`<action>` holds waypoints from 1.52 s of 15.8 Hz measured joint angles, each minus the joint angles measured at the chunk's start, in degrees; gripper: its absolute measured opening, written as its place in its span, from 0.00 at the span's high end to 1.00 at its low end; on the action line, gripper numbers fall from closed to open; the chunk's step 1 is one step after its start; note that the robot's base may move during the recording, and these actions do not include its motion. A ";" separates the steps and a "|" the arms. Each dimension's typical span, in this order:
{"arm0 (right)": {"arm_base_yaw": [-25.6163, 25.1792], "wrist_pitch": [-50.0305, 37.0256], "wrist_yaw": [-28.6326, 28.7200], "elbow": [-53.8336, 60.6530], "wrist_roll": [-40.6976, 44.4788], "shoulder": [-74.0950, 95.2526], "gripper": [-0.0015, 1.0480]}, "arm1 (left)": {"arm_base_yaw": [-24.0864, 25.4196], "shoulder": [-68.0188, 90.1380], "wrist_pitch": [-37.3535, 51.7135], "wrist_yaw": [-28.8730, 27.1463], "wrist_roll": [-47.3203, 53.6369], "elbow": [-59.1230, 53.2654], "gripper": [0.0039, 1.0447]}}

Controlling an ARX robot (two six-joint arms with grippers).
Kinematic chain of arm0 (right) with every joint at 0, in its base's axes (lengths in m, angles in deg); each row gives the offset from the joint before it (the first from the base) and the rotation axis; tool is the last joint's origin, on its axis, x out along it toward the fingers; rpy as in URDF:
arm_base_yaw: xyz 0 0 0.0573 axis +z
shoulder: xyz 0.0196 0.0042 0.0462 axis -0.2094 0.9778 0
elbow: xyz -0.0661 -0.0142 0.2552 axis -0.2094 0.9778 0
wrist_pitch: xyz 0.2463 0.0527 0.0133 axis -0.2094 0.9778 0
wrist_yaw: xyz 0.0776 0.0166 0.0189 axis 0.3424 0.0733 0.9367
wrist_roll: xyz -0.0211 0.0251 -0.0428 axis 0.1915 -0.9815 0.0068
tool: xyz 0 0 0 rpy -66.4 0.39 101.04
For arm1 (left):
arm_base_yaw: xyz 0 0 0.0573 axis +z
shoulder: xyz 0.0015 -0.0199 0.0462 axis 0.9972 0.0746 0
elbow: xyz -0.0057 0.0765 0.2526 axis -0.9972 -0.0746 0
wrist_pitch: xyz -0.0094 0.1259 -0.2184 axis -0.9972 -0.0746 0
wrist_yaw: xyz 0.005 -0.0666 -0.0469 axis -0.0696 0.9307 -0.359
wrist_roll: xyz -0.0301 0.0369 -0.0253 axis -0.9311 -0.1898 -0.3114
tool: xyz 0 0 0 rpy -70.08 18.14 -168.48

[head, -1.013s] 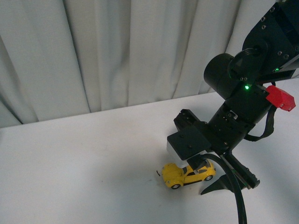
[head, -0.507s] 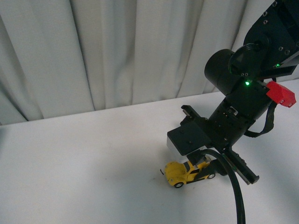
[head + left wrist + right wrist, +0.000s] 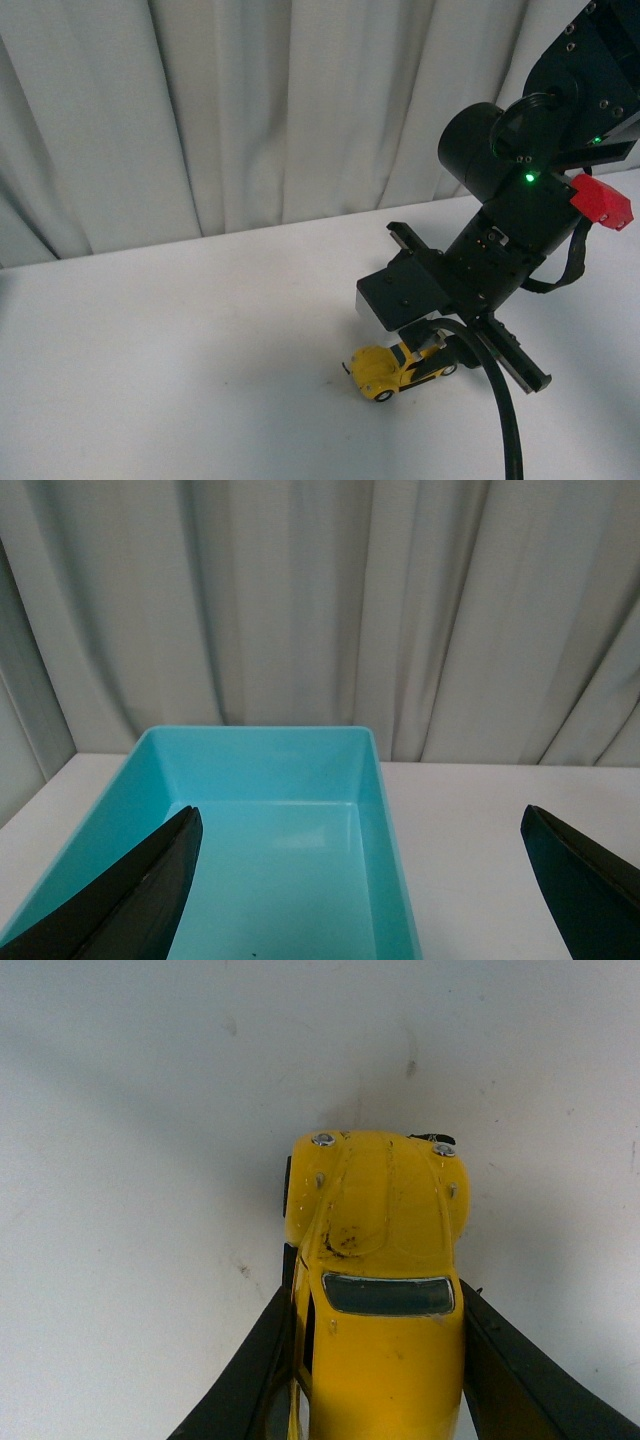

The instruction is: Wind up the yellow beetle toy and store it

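Observation:
The yellow beetle toy (image 3: 380, 372) sits on the white table (image 3: 180, 340), right of the middle, with its nose pointing left. My right gripper (image 3: 425, 358) reaches down over its rear and is shut on it. In the right wrist view the black fingers (image 3: 250, 1360) press against both sides of the yellow beetle toy (image 3: 375, 1210) behind the windshield, and the hood sticks out past the fingertips of the right gripper (image 3: 375, 1300). My left gripper (image 3: 360, 820) is open with nothing between its fingers. It does not show in the front view.
A teal bin (image 3: 385, 810) stands in front of the left gripper, its inside bare, close to a grey curtain (image 3: 320, 600). The same curtain (image 3: 250, 110) runs along the back edge of the table. A black cable (image 3: 505, 410) hangs from the right arm.
The right gripper's fingers, spread wide around the toy a second ago, have closed onto its sides. The toy has hardly shifted.

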 joint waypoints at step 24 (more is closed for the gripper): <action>-20.65 0.13 4.87 10.40 0.63 -4.92 0.62 | 0.00 0.00 0.00 0.00 0.00 0.00 0.06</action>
